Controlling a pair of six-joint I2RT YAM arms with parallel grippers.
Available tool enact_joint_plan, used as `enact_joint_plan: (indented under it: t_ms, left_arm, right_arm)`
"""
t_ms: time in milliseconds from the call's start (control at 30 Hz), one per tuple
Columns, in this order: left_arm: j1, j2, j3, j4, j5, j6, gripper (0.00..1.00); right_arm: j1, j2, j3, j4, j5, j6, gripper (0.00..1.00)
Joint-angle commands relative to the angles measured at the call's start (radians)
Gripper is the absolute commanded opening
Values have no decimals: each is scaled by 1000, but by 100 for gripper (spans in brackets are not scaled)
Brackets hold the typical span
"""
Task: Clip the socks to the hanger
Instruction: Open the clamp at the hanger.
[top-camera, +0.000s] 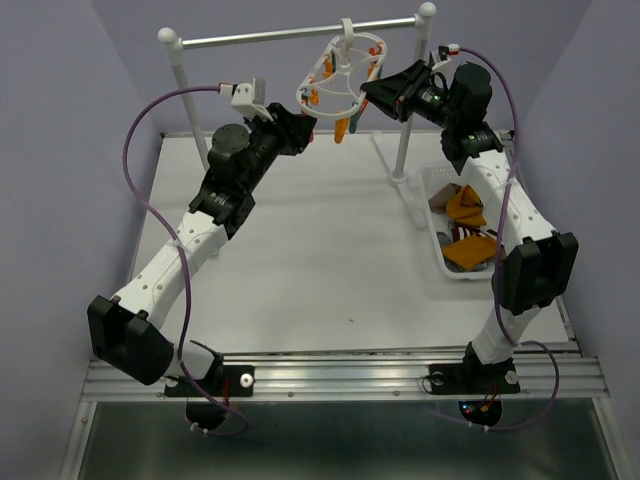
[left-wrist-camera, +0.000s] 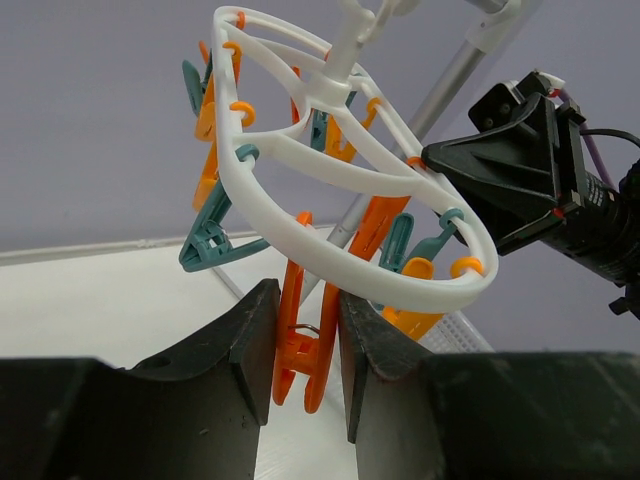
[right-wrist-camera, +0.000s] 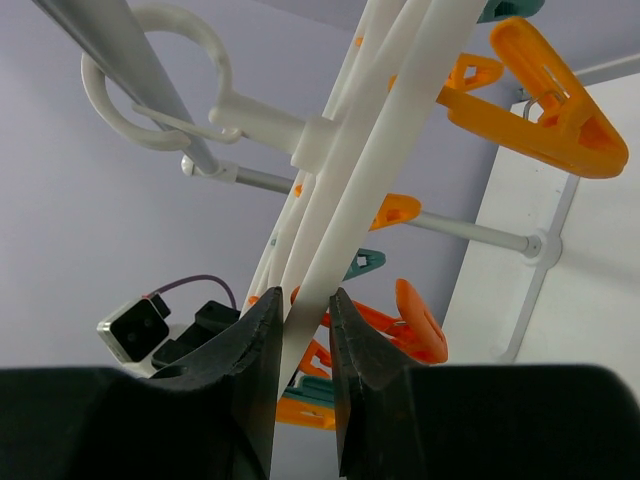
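Lavender walls (top-camera: 60, 150) close in a white table (top-camera: 320, 260) on three sides. Along its far edge a silver rail (top-camera: 270, 37) spans two white posts (top-camera: 185, 85), one near the far left corner and one toward the far right.

The left arm (top-camera: 190, 240) rises from the near left corner and reaches diagonally to the far edge. The right arm (top-camera: 510, 250) climbs from the near right corner along the right edge and bends inward at the rail.

A white plastic basket (top-camera: 437, 180) sits against the right edge, partly behind the right arm.

The hanger (top-camera: 344, 62) hangs by its hook from the rail, between the posts and nearer the right one, with its oval ring tilted. In the left wrist view the ring (left-wrist-camera: 330, 100) slopes down to the right.

The socks (top-camera: 468, 250) lie in the basket, mustard-orange ones uppermost. None can be made out on the hanger.

The right gripper (right-wrist-camera: 305, 310) is opening around the white rim (right-wrist-camera: 340, 230) of the hanger, a finger on either side of it.

The left gripper (left-wrist-camera: 305, 310) is clenched on an orange clip (left-wrist-camera: 300, 350) that hangs from the ring's lower side, its fingers (left-wrist-camera: 250, 340) pressing both sides of the clip. Teal clips (left-wrist-camera: 210, 240) and more orange ones dangle around the ring.
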Motion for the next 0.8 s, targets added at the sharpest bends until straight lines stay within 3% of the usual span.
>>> enact_joint_plan:
  t_ms: [0, 267, 533, 767]
  left_arm:
    - [15, -39, 14, 68, -43, -58, 0]
    - [18, -28, 23, 59, -20, -80, 0]
    - [20, -16, 51, 6, -24, -119, 0]
    - [20, -28, 45, -11, -47, -129, 0]
  right_arm:
    - [13, -35, 5, 18, -95, -61, 27]
    - [13, -26, 15, 18, -101, -68, 35]
    - [13, -74, 2, -7, -115, -205, 74]
    - [13, -198, -78, -120, 5, -425, 94]
